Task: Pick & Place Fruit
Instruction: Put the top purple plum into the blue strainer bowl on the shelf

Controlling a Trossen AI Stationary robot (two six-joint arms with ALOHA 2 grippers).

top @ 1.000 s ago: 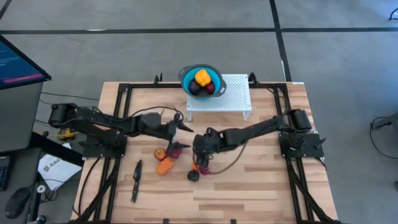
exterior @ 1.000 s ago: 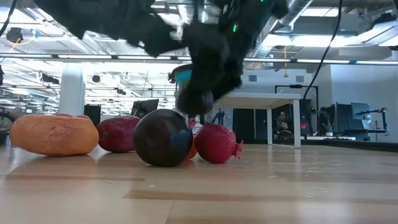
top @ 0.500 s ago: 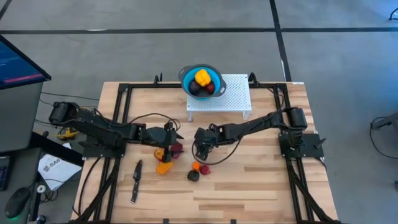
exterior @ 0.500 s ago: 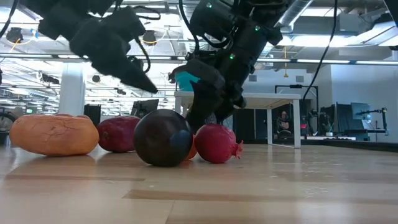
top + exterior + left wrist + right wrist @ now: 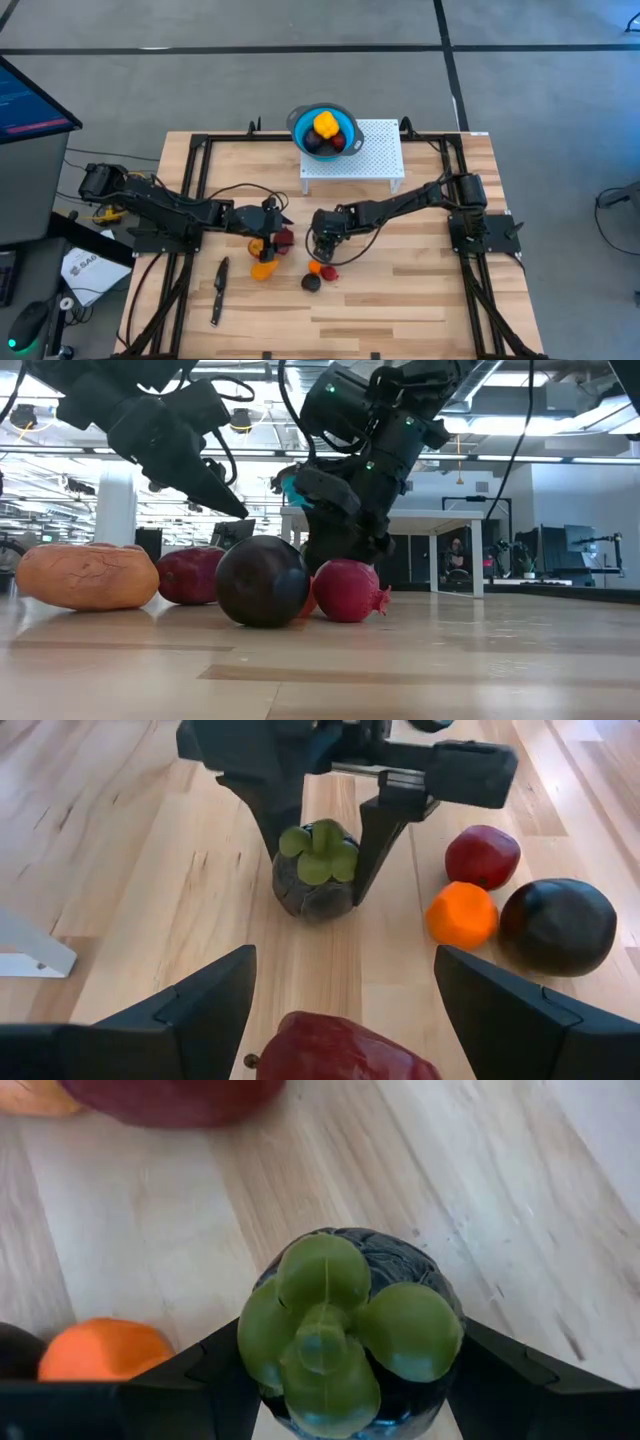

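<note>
While the arms had been closer together and higher over the bench (image 5: 420,290) a second before, in the high view both had lowered toward the fruit cluster. The left gripper (image 5: 272,222) sat over a red fruit (image 5: 285,238), and the right gripper (image 5: 322,243) had come down just beside the loose pieces. A blue bowl (image 5: 325,126) on a white stand (image 5: 352,162) held three fruits: one yellow, one dark, one red. On the boards lay an orange fruit (image 5: 263,268), a small orange one (image 5: 315,267), a red one (image 5: 328,272) and a black one (image 5: 311,283). One knife (image 5: 218,288) lay apart near the left edge.

Across the low view, the right gripper (image 5: 340,545), blurred and higher a second earlier, had settled low behind the pile. Four fruits were plain here: an orange one (image 5: 85,575), a dark red one (image 5: 190,574), a black one (image 5: 262,581) and a red one (image 5: 347,590).

From the left wrist view, the left gripper (image 5: 345,1010) stood wide and empty, with a red fruit (image 5: 345,1048) between its fingers. Ahead, the right gripper (image 5: 320,885) closed around a purple fruit (image 5: 315,880) with green leaves, resting on the boards. Three more lay beside it: red (image 5: 482,856), orange (image 5: 463,915) and black (image 5: 558,926).

Through the right wrist view, the right gripper (image 5: 345,1370) gripped that purple fruit (image 5: 400,1270) on both sides.
</note>
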